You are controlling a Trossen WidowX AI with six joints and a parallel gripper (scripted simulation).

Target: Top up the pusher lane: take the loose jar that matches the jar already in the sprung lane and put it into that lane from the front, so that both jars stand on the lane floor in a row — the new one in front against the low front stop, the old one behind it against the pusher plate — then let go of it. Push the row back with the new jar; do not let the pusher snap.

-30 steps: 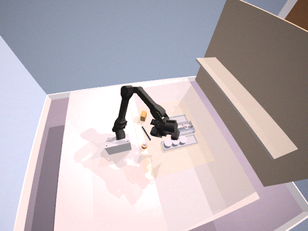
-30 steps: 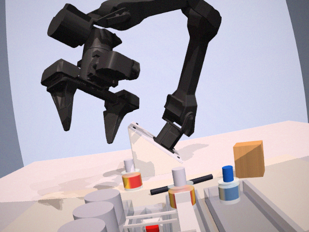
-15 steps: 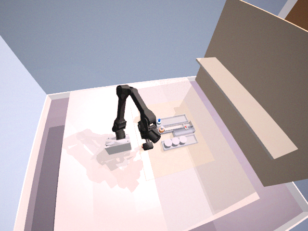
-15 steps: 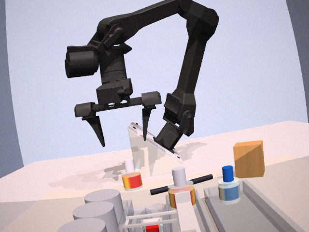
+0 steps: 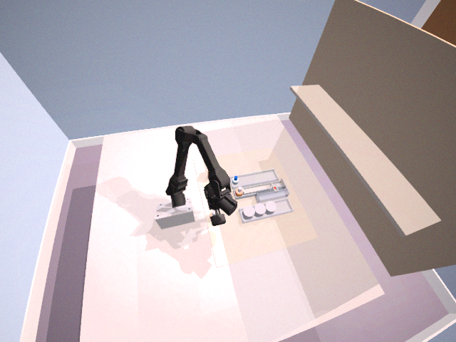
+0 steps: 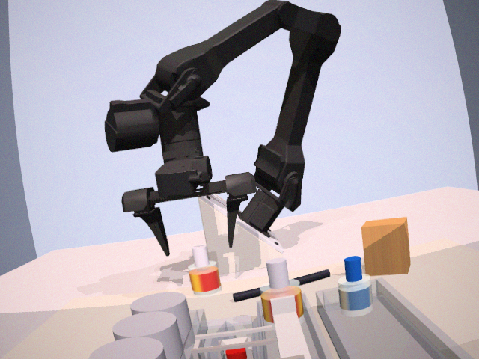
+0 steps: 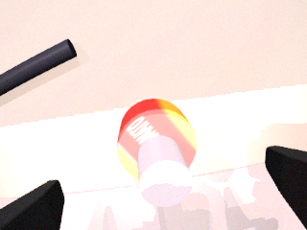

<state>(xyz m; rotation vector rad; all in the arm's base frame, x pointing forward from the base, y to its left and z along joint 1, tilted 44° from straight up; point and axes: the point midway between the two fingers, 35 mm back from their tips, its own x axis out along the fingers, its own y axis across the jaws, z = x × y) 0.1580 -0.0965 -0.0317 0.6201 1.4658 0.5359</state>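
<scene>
Seen from the exterior view, a jar with a blue cap and blue label [image 5: 235, 179] [image 6: 355, 295] stands upright in the far end of a shallow grey tray [image 5: 257, 179] [image 6: 409, 324] on the right. Beyond it, at far right, an orange-brown block [image 6: 385, 247] stands on the counter [image 5: 265, 243] [image 6: 73, 305] [image 7: 192, 48]. A black rod [image 6: 245, 295] [image 7: 35, 68] lies slantwise left of the block. At near left are three pale grey cylinders [image 5: 260, 209] [image 6: 144, 328], in a row. The top view shows them in another grey tray [image 5: 285, 208], with a long beige shelf [image 5: 364, 158] on the brown-grey wall [image 5: 386, 92] at right.
</scene>
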